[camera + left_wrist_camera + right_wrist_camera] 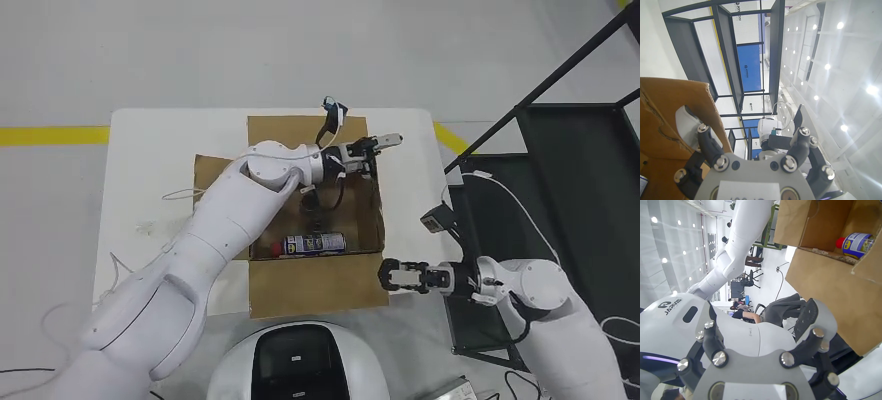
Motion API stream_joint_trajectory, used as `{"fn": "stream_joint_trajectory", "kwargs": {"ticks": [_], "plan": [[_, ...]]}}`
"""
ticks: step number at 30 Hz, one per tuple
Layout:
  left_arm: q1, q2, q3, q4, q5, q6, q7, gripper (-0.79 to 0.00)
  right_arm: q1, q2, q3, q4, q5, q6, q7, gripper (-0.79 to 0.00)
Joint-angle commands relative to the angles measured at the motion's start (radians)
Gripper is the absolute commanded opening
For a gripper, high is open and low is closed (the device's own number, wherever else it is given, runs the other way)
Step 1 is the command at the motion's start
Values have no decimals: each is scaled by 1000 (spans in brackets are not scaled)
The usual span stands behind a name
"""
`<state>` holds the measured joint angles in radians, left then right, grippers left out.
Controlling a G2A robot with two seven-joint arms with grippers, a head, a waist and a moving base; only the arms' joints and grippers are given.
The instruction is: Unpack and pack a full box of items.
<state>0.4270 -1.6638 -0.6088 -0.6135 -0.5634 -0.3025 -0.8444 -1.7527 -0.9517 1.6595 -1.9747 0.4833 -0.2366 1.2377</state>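
One open cardboard box (310, 287) sits mid-counter (150, 160), three flaps folded out, the right one still standing up. Inside: one spray can (313, 243), blue and yellow with a red cap, lying on its side against the box wall nearest the counter's near edge. There is something dark on the box floor under the forearm, can't tell what.

The left arm stretches across the box from the counter's near left corner. The left pincer (388, 141) is at the box's far right corner, held level, with its fingers apart. One finger (686, 121) is inside, close to the cardboard wall, and the other is outside it. Nothing is clamped.

The right pincer (388, 274) hangs low beside the box's near right corner, by the near flap, pointing toward the robot's left. Its fingers are spread and hold nothing.

One black rack (570, 180) stands off the counter's right edge.

Count: 1 box, 1 can, 2 arms.
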Motion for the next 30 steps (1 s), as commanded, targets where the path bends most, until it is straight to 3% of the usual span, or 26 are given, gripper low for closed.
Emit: {"fn": "stream_joint_trajectory", "kwargs": {"ticks": [1,10,15,20,25,30], "plan": [[-7,-12,-1,21,-10,-5,-1,0,-7,2,10,8,0,10,14,0],[-16,-62,8,87,-21,-25,-13,0,32,6,-8,50,63,25,71,0],[-15,-89,27,114,5,-30,-30,0,114,1,-59,124,106,10,51,0],[-9,-107,44,147,53,-59,-52,0,152,-7,-56,237,194,-69,-21,0],[-15,-95,16,175,68,-139,-87,0,125,-7,-23,294,140,-81,-112,0],[-7,-50,-43,130,79,-248,-148,0,118,-9,-21,319,140,-77,-152,0]]}}
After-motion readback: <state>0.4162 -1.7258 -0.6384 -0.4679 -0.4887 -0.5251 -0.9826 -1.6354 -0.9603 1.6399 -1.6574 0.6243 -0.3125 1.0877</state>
